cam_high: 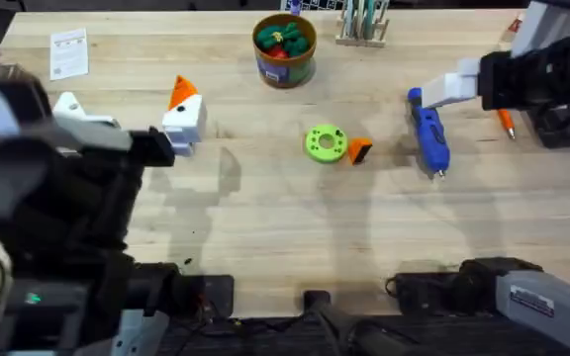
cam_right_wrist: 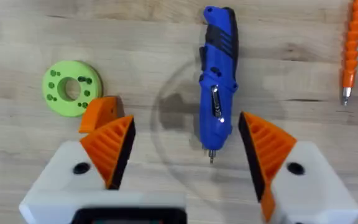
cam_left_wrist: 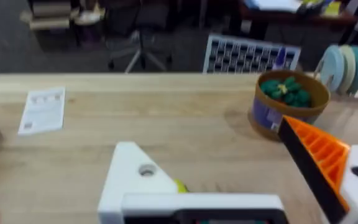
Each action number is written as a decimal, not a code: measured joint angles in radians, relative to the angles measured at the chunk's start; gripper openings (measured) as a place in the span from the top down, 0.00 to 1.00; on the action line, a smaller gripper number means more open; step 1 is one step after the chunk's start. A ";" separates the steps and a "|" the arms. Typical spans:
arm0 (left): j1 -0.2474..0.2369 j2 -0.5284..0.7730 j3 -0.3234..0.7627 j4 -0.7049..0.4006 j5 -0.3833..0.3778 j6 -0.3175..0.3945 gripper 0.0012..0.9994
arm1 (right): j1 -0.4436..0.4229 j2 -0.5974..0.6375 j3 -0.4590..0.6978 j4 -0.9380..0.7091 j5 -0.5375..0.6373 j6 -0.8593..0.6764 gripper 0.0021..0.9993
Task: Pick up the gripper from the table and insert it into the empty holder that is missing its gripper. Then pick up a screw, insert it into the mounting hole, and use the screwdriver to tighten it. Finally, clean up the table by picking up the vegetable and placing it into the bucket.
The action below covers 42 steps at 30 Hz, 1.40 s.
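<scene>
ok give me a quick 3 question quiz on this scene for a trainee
1. True or false: the right gripper is shut on the screwdriver.
2. Which lies right beside the loose gripper? A) the bucket B) the green disc C) the orange stick tool
3. On the left gripper, which part lacks an orange finger?

Key
1. False: its jaws are open, hovering over the screwdriver.
2. B
3. The holder, a bare white mount with an open hole; the other mount carries an orange finger.
</scene>
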 joint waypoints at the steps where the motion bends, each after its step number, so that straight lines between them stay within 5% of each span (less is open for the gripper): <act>1: 0.000 -0.030 -0.036 0.045 0.003 0.000 0.01 | 0.000 0.000 0.000 0.000 0.000 0.000 0.01; 10: 0.000 -0.247 -0.295 0.319 0.068 -0.003 0.01 | 0.000 0.000 0.000 0.000 0.000 0.000 0.01; 18: 0.004 -0.323 -0.307 0.301 0.267 -0.003 0.01 | 0.000 0.000 0.000 0.000 0.000 0.000 0.01; 30: 0.005 -0.323 -0.307 0.100 0.789 -0.003 0.01 | 0.000 0.000 0.000 0.000 0.000 0.000 0.01; 42: 0.005 -0.322 -0.305 0.017 0.931 -0.003 0.01 | 0.000 0.000 0.000 0.000 0.000 0.000 0.01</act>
